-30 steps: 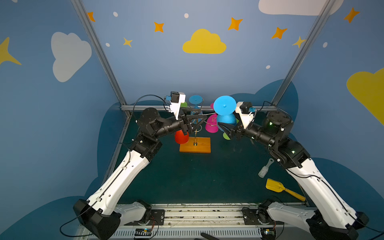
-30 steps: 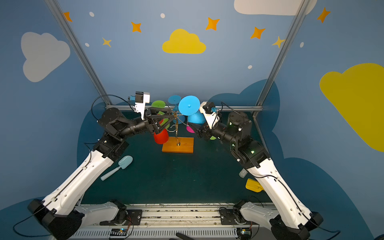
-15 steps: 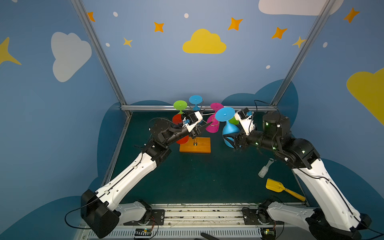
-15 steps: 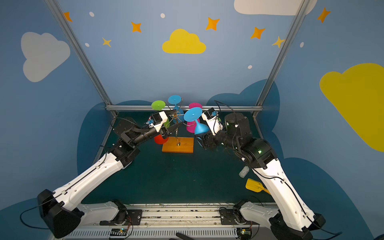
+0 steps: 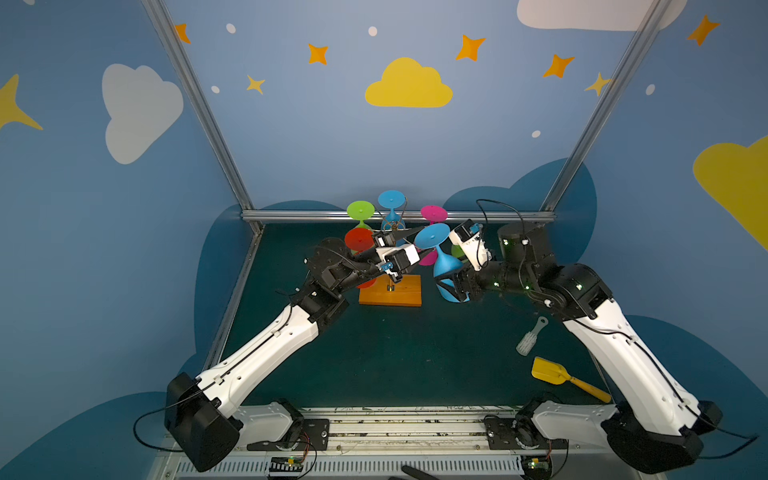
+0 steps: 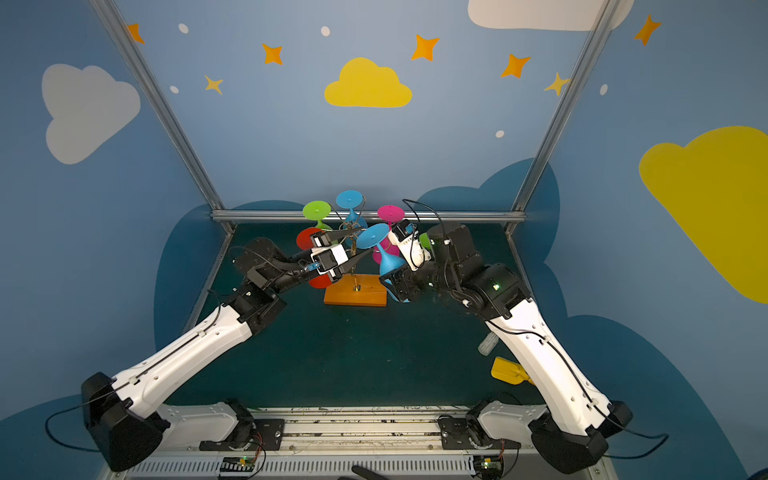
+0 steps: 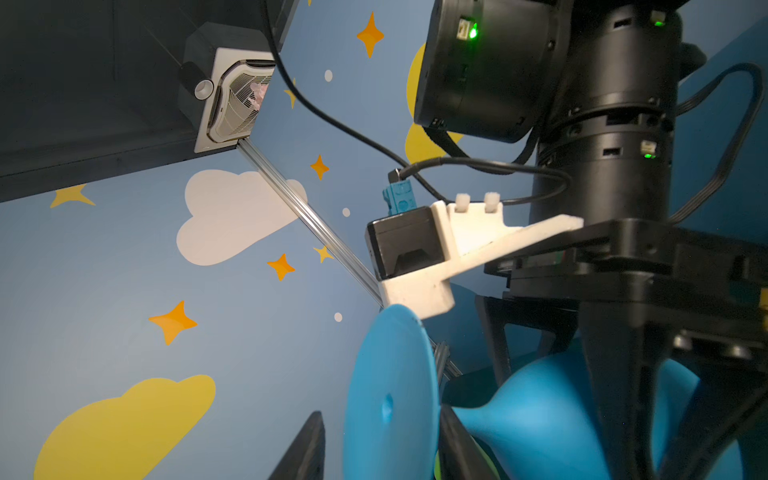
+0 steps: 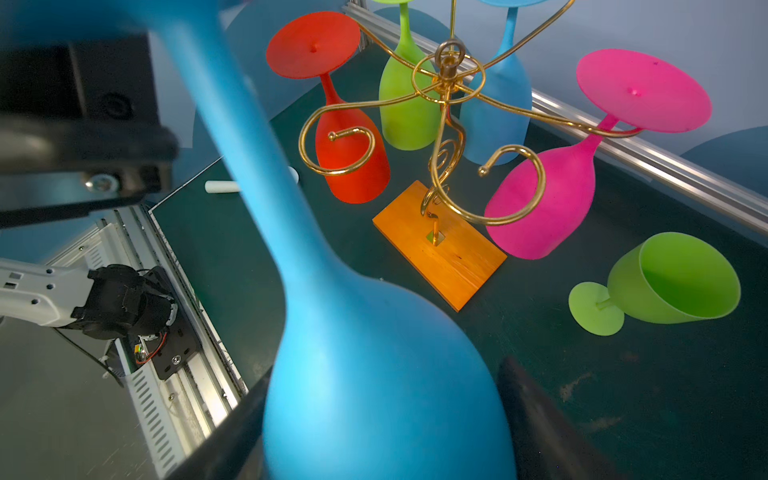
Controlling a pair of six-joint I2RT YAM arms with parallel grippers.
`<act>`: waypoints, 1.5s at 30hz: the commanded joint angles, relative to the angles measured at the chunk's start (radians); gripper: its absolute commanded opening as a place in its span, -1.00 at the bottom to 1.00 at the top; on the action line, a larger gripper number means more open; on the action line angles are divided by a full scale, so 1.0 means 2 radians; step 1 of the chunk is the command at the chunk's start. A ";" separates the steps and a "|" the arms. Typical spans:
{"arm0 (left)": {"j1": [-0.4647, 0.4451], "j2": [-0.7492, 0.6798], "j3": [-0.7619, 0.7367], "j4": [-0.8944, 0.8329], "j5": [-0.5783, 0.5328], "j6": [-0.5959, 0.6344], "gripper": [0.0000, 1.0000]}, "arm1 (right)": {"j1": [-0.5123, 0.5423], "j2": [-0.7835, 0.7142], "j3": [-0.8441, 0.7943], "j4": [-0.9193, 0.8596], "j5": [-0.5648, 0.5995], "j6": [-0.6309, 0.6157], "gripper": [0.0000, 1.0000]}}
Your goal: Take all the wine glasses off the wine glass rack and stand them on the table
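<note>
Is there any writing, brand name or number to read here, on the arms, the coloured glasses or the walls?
No text can be read in any view.
Walls: painted clouds, stars and dots only, no letters.
Blue wine glass, hanging glasses, wine glass rack: plain, unlabelled.
Small mark by a green light on an arm joint: too blurred to read.
Circuit boards at the front rail: too small to read.

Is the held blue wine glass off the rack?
Off. The held blue wine glass is clear of the gold wire rack; two curls are empty.
</note>
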 commanded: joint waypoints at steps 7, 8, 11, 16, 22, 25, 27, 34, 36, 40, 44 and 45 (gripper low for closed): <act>-0.002 -0.004 0.005 -0.012 -0.009 0.018 -0.59 | 0.014 -0.002 0.016 0.002 -0.010 0.008 -0.34; -0.002 -0.005 0.004 -0.011 -0.014 0.017 -0.63 | 0.014 -0.003 0.016 0.004 -0.011 0.009 -0.33; -0.002 -0.010 -0.001 -0.006 -0.028 0.016 -0.76 | 0.015 -0.006 0.011 0.013 -0.010 0.014 -0.11; -0.002 -0.023 -0.008 0.000 -0.054 -0.013 -0.94 | 0.013 -0.027 -0.014 0.056 0.009 0.018 0.47; -0.002 -0.044 -0.017 -0.014 -0.122 -0.084 -0.95 | 0.004 -0.061 -0.049 0.124 -0.026 0.026 0.66; -0.002 -0.057 -0.021 -0.034 -0.157 -0.133 -0.95 | -0.006 -0.091 -0.078 0.173 -0.046 0.034 0.71; -0.001 -0.064 -0.022 -0.049 -0.186 -0.164 -0.95 | -0.016 -0.109 -0.094 0.199 -0.054 0.039 0.72; 0.018 -0.092 -0.029 -0.092 -0.203 -0.274 -0.95 | -0.061 -0.174 -0.155 0.279 -0.102 0.070 0.72; 0.026 -0.098 -0.030 -0.097 -0.194 -0.300 -0.95 | -0.071 -0.188 -0.167 0.287 -0.107 0.075 0.69; 0.038 -0.105 -0.029 -0.104 -0.169 -0.332 -0.95 | -0.083 -0.198 -0.180 0.297 -0.107 0.085 0.56; 0.043 -0.108 -0.028 -0.108 -0.153 -0.349 -0.95 | -0.085 -0.187 -0.181 0.305 -0.109 0.092 0.46; 0.043 -0.108 -0.028 -0.109 -0.150 -0.352 -0.95 | -0.084 -0.182 -0.180 0.308 -0.111 0.094 0.44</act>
